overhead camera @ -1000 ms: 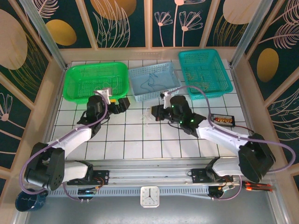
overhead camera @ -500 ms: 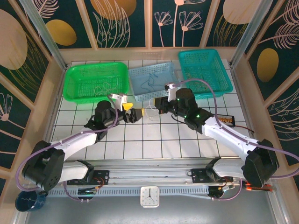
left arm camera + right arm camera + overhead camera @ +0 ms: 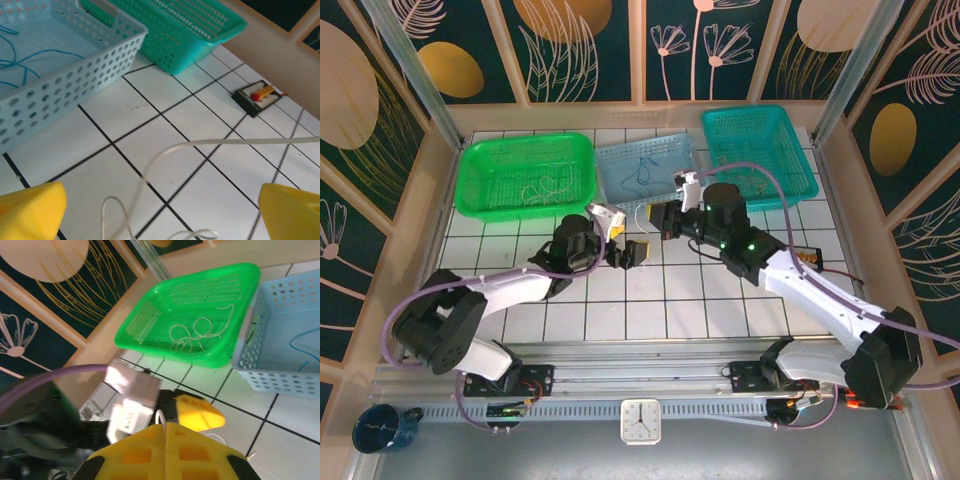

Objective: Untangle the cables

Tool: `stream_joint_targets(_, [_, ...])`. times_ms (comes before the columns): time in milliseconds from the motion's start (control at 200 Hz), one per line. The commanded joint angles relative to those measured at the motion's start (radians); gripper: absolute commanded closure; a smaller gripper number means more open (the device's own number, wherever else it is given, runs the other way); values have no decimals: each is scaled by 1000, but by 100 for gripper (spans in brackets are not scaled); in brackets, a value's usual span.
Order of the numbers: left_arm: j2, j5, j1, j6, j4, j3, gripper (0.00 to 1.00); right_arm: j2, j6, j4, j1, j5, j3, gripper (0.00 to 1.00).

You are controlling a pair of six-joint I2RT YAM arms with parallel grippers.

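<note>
White tiled bench with a dark grid.

Far left: the green basket, rectangular perforated plastic with a flared rim, holds thin whitish cables in loose curls.

Near the bench centre, the left fingers, tipped with matte yellow wedges, are spread wide well above the tiles. Between them passes one whitish cable, a smooth thin strand that arcs across the grid lines and curls into small loops at its near end. Whether it touches either wedge cannot be told.

Behind them, the blue basket, pale, with walls punched by round holes, contains a blue cable lying in open bends.

Just in front of that basket and close to the left fingers, the right fingers, yellow blocks with a waffle pattern, are pressed together and pinch the whitish cable. It emerges as a small loop from the seam between them.

Right: the teal basket, fine mesh, has tan strands on its floor.

Far right: a small black tray, flat and rectangular, holds orange and red pieces.
</note>
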Motion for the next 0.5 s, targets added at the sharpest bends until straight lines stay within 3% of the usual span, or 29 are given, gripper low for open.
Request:
stream_joint_targets(0, [55,-50,-4,7,112,43,9,-46,26,11,-4,-43,54,100])
stream_joint_targets(105, [112,-22,-4,-8,136,63,28,-63,25,6,-4,-48,100,100])
stream_joint_targets(315, [166,9,-6,-58,204,39,78,-64,10,8,-23,-62,234,100])
stream_joint_targets(390, [171,7,-5,-67,216,22,81,-62,15,27,-47,-72,280,100])
stream_joint_targets(495, [174,9,-5,-74,224,-1,75,-64,47,73,-106,-98,327,100])
